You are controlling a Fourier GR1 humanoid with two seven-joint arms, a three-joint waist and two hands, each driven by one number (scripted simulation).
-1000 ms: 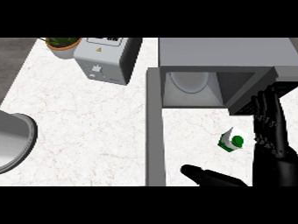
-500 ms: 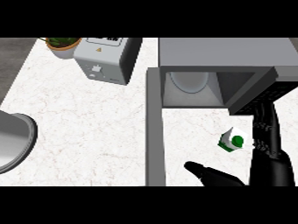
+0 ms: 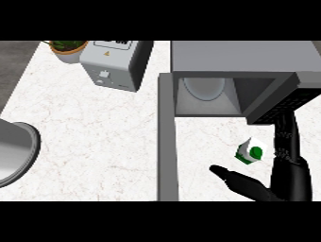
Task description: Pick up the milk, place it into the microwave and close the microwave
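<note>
One milk carton (image 3: 251,151) sits on the white counter (image 3: 93,132) just in front of the microwave (image 3: 247,59), below the right half of its open mouth. It is a small white box with a round green mark on the face turned to the view and green along its lower edge, and it appears skewed, its top toward the microwave.

Around it is the right hand (image 3: 292,177), black, coming in from the lower edge. Its fingers (image 3: 286,134) are straight and point toward the microwave, just to the right of the carton. Its thumb (image 3: 236,179) spreads out to the left, on the side of the carton away from the microwave. The carton lies in the gap between them. The hand is unclenched and grasps nothing; whether the fingers touch the carton cannot be told.

Of the microwave, the grey body stands open. Its dark control panel is at the right, with the fingertips close beneath it. A pale round plate (image 3: 204,87) lies inside. From its left front corner the open door, a grey strip (image 3: 167,142), runs down the counter. Left of the microwave stands a grey toaster (image 3: 114,66), farther left a potted plant (image 3: 69,47), and well to the left and forward a grey round vessel (image 3: 3,151)
</note>
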